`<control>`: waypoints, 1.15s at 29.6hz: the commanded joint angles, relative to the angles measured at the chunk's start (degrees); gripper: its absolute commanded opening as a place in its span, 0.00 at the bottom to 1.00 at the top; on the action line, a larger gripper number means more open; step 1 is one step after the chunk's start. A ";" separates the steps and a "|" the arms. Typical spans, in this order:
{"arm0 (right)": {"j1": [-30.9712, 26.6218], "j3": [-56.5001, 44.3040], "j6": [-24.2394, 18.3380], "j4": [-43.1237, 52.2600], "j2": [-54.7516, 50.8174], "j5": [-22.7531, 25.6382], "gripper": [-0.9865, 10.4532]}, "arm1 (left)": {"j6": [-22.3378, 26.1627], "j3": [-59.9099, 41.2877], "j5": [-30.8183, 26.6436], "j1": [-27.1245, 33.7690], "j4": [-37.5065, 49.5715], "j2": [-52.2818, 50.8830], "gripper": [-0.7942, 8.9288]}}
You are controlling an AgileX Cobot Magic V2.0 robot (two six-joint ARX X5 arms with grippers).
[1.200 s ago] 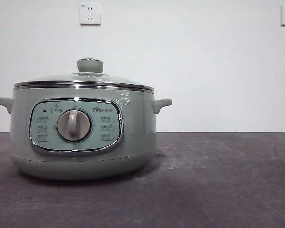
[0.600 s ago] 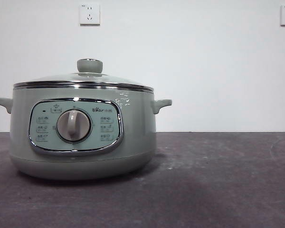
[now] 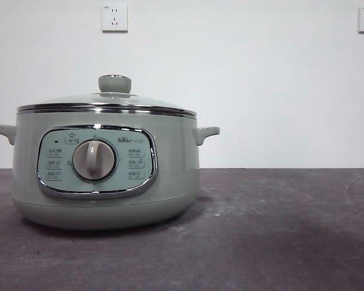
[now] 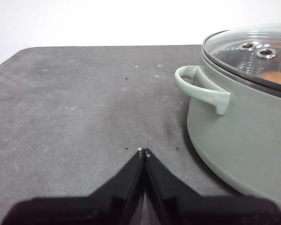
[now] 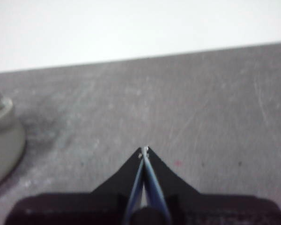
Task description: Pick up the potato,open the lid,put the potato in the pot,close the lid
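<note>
Inside lidded pot [image 4: 243,136], orange-brown potato [image 4: 275,78]

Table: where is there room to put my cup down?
Bare table stretches from the pot to the picture's far edge. More lies beside its handle, ahead of the left end effector.

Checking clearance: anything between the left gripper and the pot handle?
Nothing. In the left wrist view only bare grey tabletop lies between the shut left gripper and the pot side handle.
</note>
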 commanded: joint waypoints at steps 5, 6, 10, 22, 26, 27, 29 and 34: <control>-0.07 -5.62 -0.02 2.60 -2.38 -0.13 0.09 | 0.46 -0.98 -0.09 0.20 0.28 -0.07 0.08; -0.07 -6.19 -0.02 2.60 -2.86 -0.13 0.09 | 0.44 -0.98 -0.11 0.20 0.28 -0.07 0.08; 0.66 -7.39 -0.02 2.56 -4.68 -0.11 0.09 | 0.44 -0.98 -0.09 0.20 0.28 -0.07 0.08; 2.62 -9.20 1.55 3.08 -5.73 0.26 0.09 | 0.44 -0.98 -0.11 0.20 0.31 -0.07 0.08; 2.60 -9.20 2.56 3.10 -5.62 0.33 0.09 | 0.46 -0.98 -0.09 0.20 0.31 -0.07 0.08; 2.60 -9.20 2.54 3.10 -5.64 0.33 0.09 | 0.46 -0.98 -0.09 0.20 0.31 -0.07 0.08; 2.60 -9.20 2.54 3.10 -5.62 0.31 0.09 | 0.44 -0.98 -0.09 0.20 0.31 -0.07 0.08; 2.60 -9.20 2.54 3.10 -5.62 0.31 0.09 | 0.44 -0.98 -0.09 0.20 0.31 -0.07 0.08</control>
